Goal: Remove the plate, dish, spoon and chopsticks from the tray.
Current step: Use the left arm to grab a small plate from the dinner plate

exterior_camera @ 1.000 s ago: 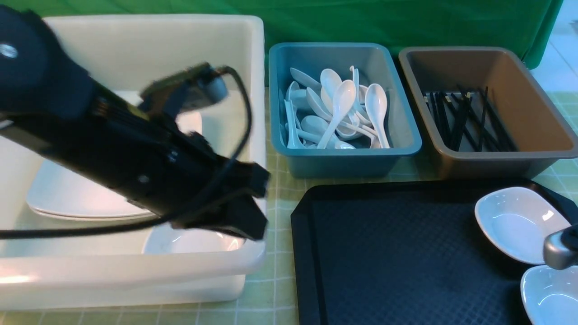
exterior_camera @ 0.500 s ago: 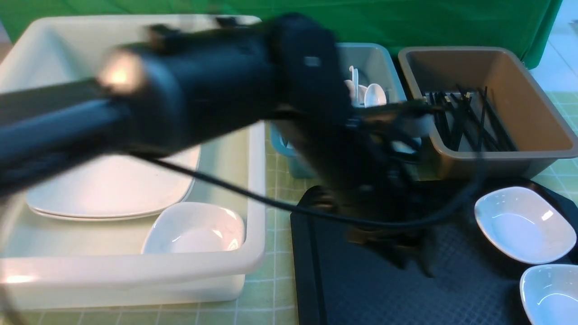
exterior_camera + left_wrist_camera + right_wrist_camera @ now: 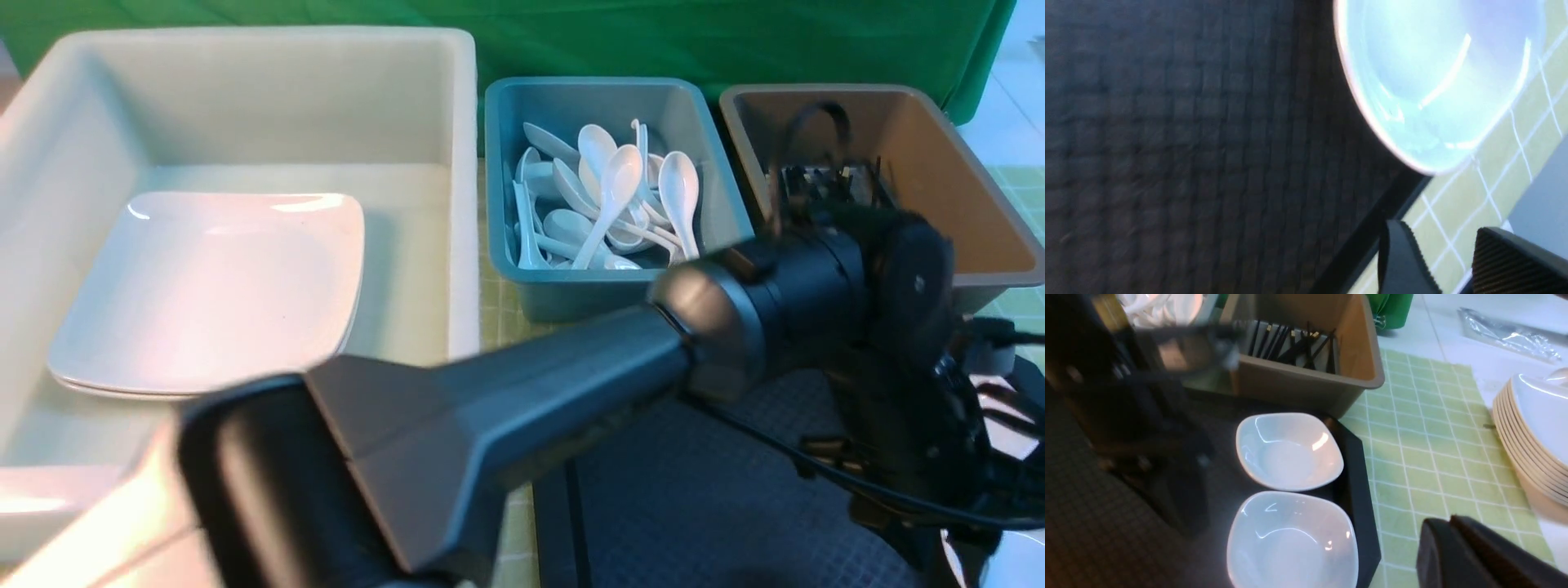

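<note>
My front camera sits between my arms, looking forward and down over the desk point(image 3: 491, 318); my left arm point(image 3: 506, 408) crosses close before the lens. My left wrist camera hangs very near the tray point(image 3: 1167, 143), blurred, at its right edge beside a dish point(image 3: 1433, 73). My right wrist camera views that same end from farther off: two dishes point(image 3: 1289, 451), and the brown bin point(image 3: 1306, 384) the front view shares.

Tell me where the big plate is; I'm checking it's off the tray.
Front view: the plate lies in the white tub on the left, beside the teal spoon bin, off the tray.
</note>
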You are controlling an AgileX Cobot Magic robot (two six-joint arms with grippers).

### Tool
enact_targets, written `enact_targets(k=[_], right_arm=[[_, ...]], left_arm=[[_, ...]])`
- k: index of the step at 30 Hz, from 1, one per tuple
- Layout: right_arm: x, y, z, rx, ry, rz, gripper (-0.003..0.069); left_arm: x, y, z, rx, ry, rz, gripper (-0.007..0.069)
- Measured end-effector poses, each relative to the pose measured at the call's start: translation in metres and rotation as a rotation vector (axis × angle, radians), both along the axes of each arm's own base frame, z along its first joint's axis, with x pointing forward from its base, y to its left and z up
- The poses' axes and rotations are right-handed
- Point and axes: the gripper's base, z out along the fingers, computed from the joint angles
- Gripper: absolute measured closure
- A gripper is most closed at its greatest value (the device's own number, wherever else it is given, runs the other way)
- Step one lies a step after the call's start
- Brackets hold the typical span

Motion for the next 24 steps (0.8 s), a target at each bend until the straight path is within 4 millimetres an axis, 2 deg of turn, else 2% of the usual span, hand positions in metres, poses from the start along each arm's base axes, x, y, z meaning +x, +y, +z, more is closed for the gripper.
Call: enact_targets(k=[6, 10, 15, 20, 24], right_arm=[[0.001, 0.0, 0.002, 0.001, -0.028, 0.005, 0.0643], [0.001, 0.0, 0.003, 0.001, -0.029, 0.005, 0.0639], [0.001, 0.001, 0.003, 0.002, -0.03, 0.005, 0.0633], [0.001, 0.001, 0.003, 0.004, -0.03, 0.006, 0.0624], [0.001, 0.001, 0.003, 0.004, -0.03, 0.006, 0.0618]], left_arm=[[0.005, -0.015, -0.03, -0.012, 0.017, 0.069, 0.0305], [0.012, -0.021, -0.036, -0.065, -0.01, 0.118, 0.027], [0.015, -0.025, -0.039, -0.101, -0.014, 0.167, 0.026], [0.017, -0.027, -0.057, -0.075, 0.035, 0.221, 0.0259], [0.019, -0.029, -0.058, -0.102, 0.031, 0.246, 0.0259]])
